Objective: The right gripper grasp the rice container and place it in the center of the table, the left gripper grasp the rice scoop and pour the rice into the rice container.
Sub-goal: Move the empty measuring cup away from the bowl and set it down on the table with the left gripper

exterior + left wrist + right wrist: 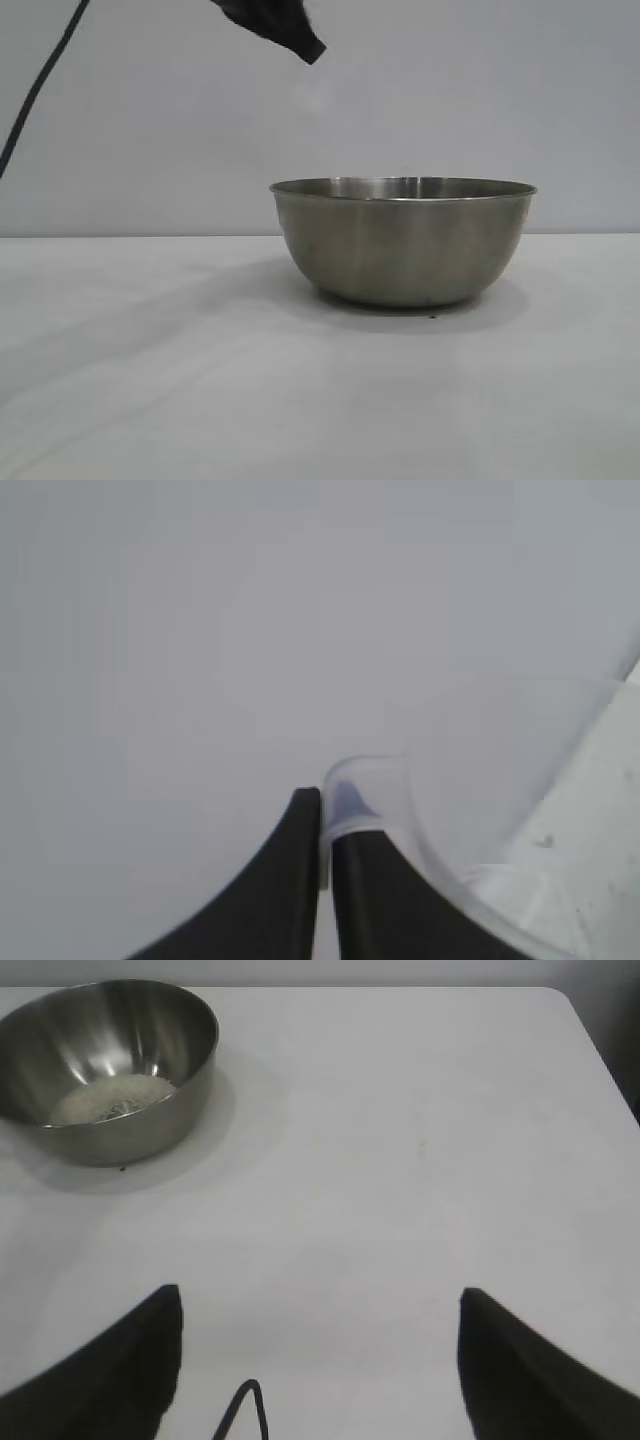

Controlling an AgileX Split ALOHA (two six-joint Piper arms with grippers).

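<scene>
Rice in the bowl

We see the left hand [322, 825] clamped on the rice scoop [450, 810]; rice [110, 1098] lies in the rice container [105, 1065]; right hand [320, 1360] apart.

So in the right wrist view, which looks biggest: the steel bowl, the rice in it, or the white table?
1. Table, filling most of the view.
2. Steel bowl, standing in one far corner.
3. Rice, a small heap on the bowl's floor.
No doubt from nearness: each holds the next.
</scene>
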